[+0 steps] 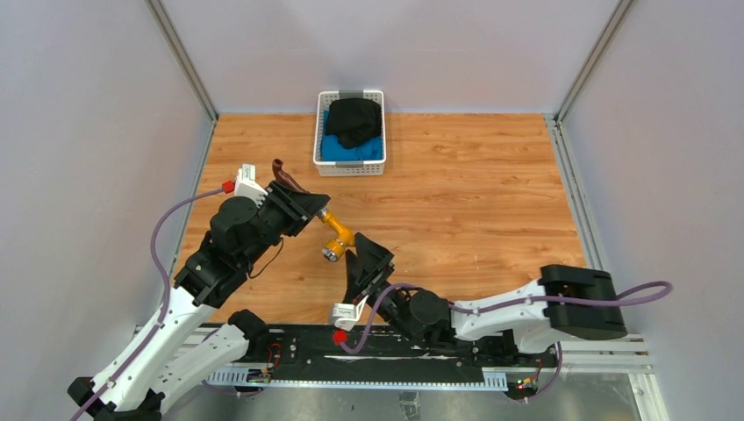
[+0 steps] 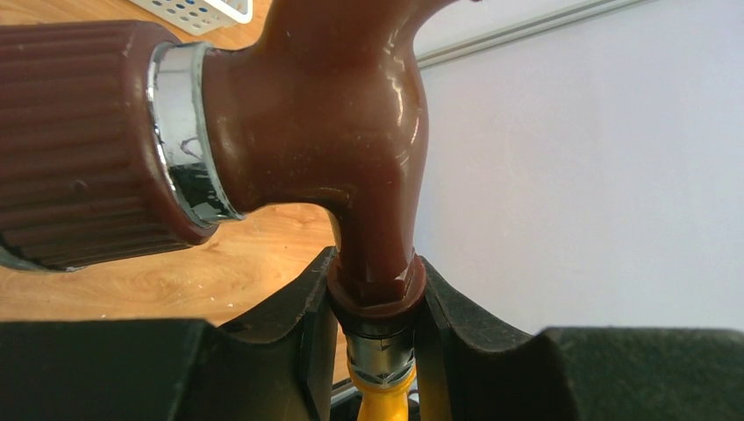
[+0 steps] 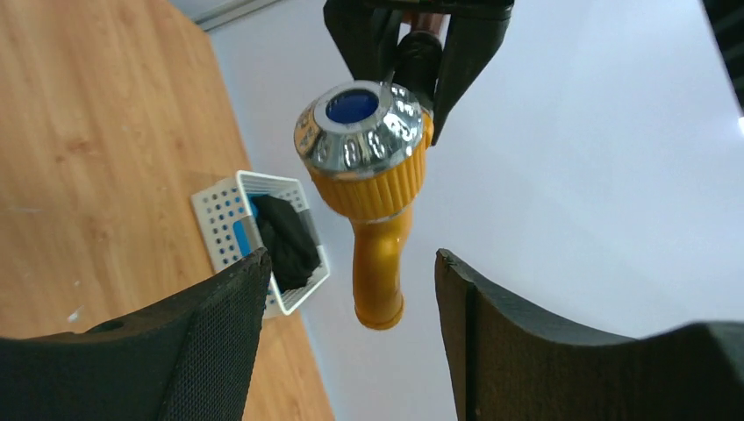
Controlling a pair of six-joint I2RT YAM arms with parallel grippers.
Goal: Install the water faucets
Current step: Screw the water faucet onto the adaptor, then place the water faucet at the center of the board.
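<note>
Brass-yellow metal faucet [image 3: 377,189] meets glossy reddish-brown faucet [image 2: 342,114].
Your left gripper [image 2: 375,307] clamps their joint; your right gripper [image 3: 351,263] gapes wide, holding nothing.

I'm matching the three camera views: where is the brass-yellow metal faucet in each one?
Top external: the brass-yellow metal faucet is just left of centre.
Left wrist: only a yellow sliver at the bottom edge, centre.
Right wrist: centre, blue-capped knob toward the camera.
Shared landmark: white perforated plastic basket.
</note>
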